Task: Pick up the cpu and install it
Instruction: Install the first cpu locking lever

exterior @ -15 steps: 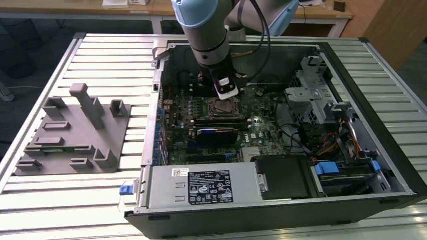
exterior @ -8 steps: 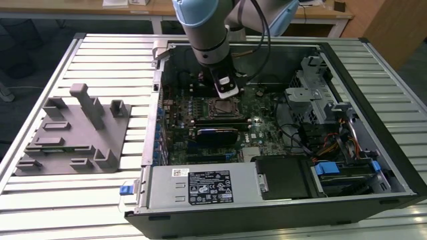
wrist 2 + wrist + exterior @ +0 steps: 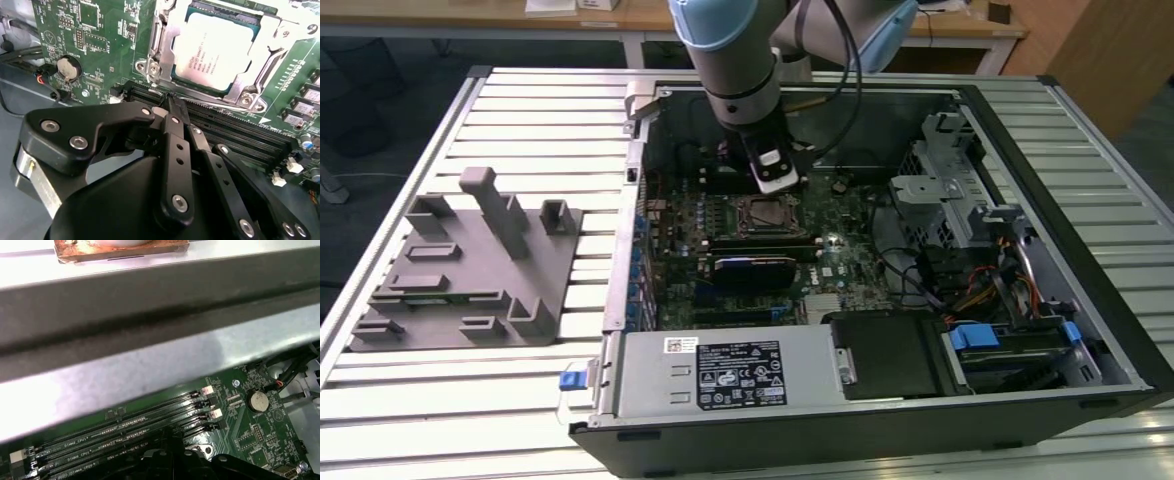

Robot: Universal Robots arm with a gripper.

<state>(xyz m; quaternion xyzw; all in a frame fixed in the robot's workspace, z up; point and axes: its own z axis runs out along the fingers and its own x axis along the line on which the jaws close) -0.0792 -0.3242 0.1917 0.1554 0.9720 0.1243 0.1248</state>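
Inside socket frame (image 3: 220,55): cpu (image 3: 217,50) seated; fingers (image 3: 175,117) closed.

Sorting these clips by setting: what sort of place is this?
Probably a robotics lab or test bench: an open computer case lies on a slatted metal table, a grey fixture tray sits beside it, and wooden desks stand behind.

Place: a robotics lab or workshop bench set up for computer assembly.
Work surface: a slatted metal table (image 3: 507,400) of pale ribbed profiles.
Landmark: an opened computer case (image 3: 881,260) lies on the table, motherboard (image 3: 841,250) exposed.
Beside the case: a grey plastic tray (image 3: 460,270) with upright posts, at the exterior view's left.
Behind the case: wooden desks (image 3: 627,20) and a dark floor.
Over the case: a pale-blue robot arm (image 3: 734,60).
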